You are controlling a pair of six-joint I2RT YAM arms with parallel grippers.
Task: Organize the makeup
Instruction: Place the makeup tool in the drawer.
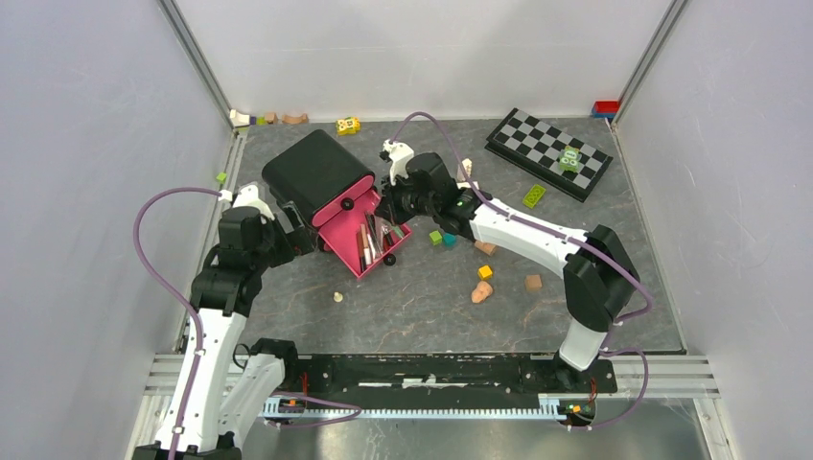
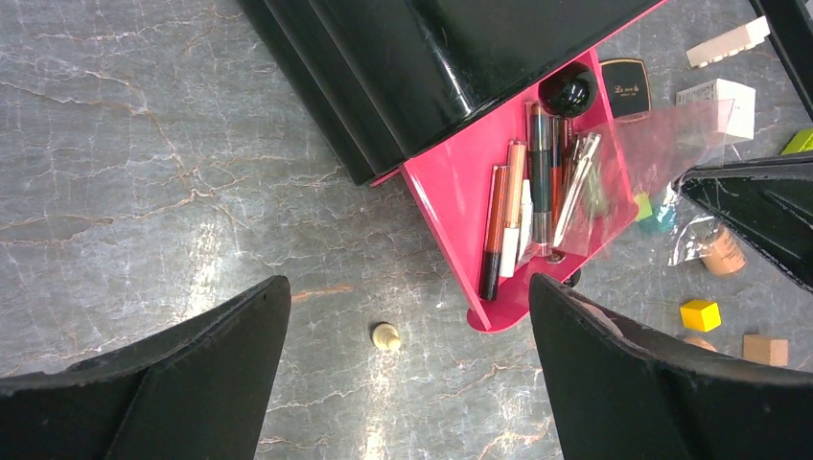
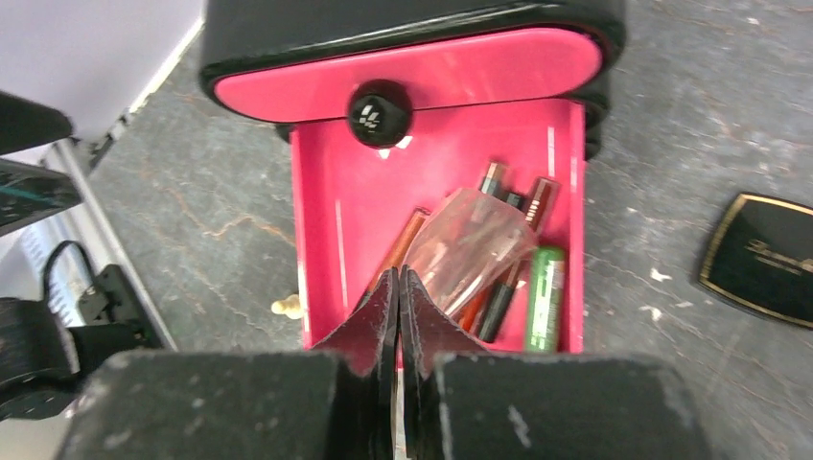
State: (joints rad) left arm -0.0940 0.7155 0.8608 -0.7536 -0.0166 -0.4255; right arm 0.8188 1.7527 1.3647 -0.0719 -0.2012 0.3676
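Slim makeup pencils [image 2: 518, 211] and a green tube [image 3: 545, 297] lie lengthwise in the pink drawer [image 3: 326, 220], under a clear pouch [image 3: 470, 249]. A black compact [image 3: 767, 259] lies on the table just right of it. The left gripper [image 2: 407, 287] gapes wide, holding nothing; the right gripper [image 3: 398, 278] is pressed closed at the pouch's edge.

Clear wrapper [image 3: 470, 244] veils several tubes [image 3: 537, 196] in the pink drawer [image 3: 326, 211] — black compact [image 3: 762, 259] cut off at the right edge

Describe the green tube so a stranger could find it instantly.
Find the black case with its pink drawer pulled open. Against the drawer's right wall, in the right wrist view, lies the green tube: the only green item beside brown, orange and black sticks.
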